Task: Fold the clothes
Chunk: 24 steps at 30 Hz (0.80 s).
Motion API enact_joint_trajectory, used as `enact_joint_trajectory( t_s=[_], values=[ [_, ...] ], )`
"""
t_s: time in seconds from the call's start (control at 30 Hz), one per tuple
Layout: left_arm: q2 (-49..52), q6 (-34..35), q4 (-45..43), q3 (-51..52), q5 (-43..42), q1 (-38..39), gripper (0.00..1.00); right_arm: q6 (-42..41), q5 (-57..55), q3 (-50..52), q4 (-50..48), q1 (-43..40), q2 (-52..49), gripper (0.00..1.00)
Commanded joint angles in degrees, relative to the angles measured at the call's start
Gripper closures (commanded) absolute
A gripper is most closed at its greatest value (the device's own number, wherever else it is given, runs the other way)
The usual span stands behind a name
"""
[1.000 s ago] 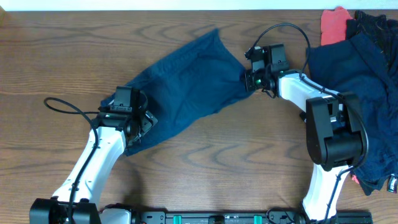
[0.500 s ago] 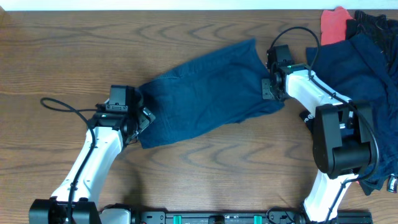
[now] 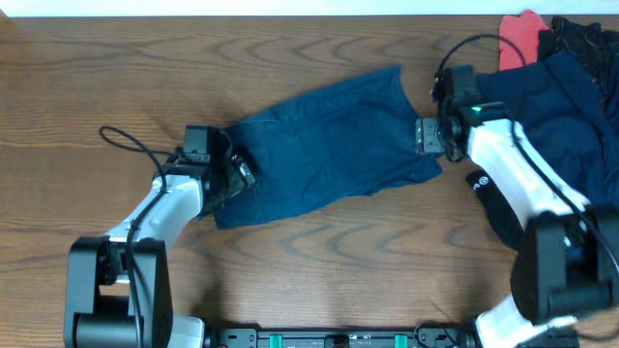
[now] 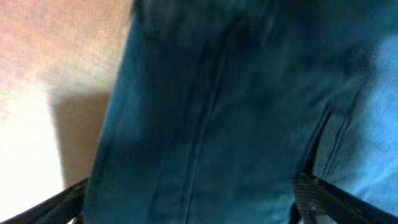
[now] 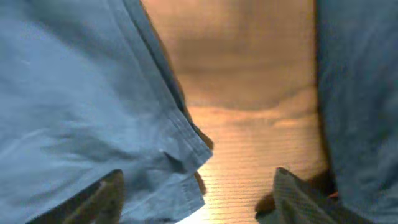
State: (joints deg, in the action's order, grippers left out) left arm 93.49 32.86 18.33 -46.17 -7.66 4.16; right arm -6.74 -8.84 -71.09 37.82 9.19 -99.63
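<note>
Navy shorts (image 3: 319, 140) lie spread flat and slanted across the middle of the wooden table (image 3: 319, 261). My left gripper (image 3: 232, 174) is over their lower left end. In the left wrist view the navy cloth (image 4: 236, 93) fills most of the frame, and the left gripper (image 4: 193, 186) stands wide open over it. My right gripper (image 3: 430, 135) is at the shorts' right edge. It (image 5: 199, 177) is open, with bare wood between the fingers and the shorts' hemmed corner (image 5: 180, 149) lying by the left finger (image 5: 102, 196).
More clothes are heaped at the right edge: a large navy garment (image 3: 561, 97), a coral-red piece (image 3: 517, 39), dark cloth (image 3: 585, 34) behind it, and a black piece with white print (image 3: 484, 184) under the right arm. The navy heap (image 5: 360, 93) lies just beside the right finger.
The right gripper carried the shorts' edge rightward, then opened and let it go. The shorts now lie flatter. The left arm shifted slightly right, staying open.
</note>
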Motion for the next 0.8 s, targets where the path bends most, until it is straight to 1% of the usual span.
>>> enact_joint_trajectory(
  t_s=[0.0,0.07,0.1,0.2,0.27,0.37,0.43,0.5,0.67,0.77],
  values=[
    [3.85,-3.1,-2.51,0.74,-8.2,-0.24,0.35,1.75,5.03,-0.15,-0.37,0.0,1.92,0.4],
    [4.15,-4.72,-3.72,0.72,-11.32,-0.24,0.89,3.04,9.42,-0.15,-0.61,0.15,1.88,0.49],
    [4.02,-4.76,-3.48,0.68,-11.45,-0.24,0.94,4.07,11.91,-0.15,-0.68,0.33,1.68,0.54],
    [2.16,-5.05,-0.02,0.17,-11.17,-0.26,0.94,7.08,18.82,-0.15,-1.14,1.33,1.27,0.71],
    [-0.52,-5.2,4.2,-0.92,-11.15,-0.26,0.94,9.44,22.32,-0.15,-1.84,2.38,0.94,0.79],
    [-5.97,-5.2,12.07,-3.89,-11.17,-0.24,0.94,10.27,24.26,-0.15,-3.58,4.26,-0.2,0.84],
    [-9.77,-5.2,17.22,-6.49,-11.15,-0.24,0.94,10.27,26.05,-0.15,-4.59,5.64,-1.25,0.85],
    [-13.16,-5.18,20.81,-8.94,-11.19,-0.24,0.94,10.27,29.0,-0.15,-5.31,7.43,-2.8,0.87],
    [-19.78,-5.16,24.5,-13.51,-11.19,-0.24,0.94,9.75,37.66,-0.13,-5.22,14.05,-8.68,0.93],
    [-21.84,-4.5,24.59,-14.75,-11.54,-0.22,0.94,8.31,42.77,-0.13,-6.16,18.97,-12.48,0.94]
  ],
)
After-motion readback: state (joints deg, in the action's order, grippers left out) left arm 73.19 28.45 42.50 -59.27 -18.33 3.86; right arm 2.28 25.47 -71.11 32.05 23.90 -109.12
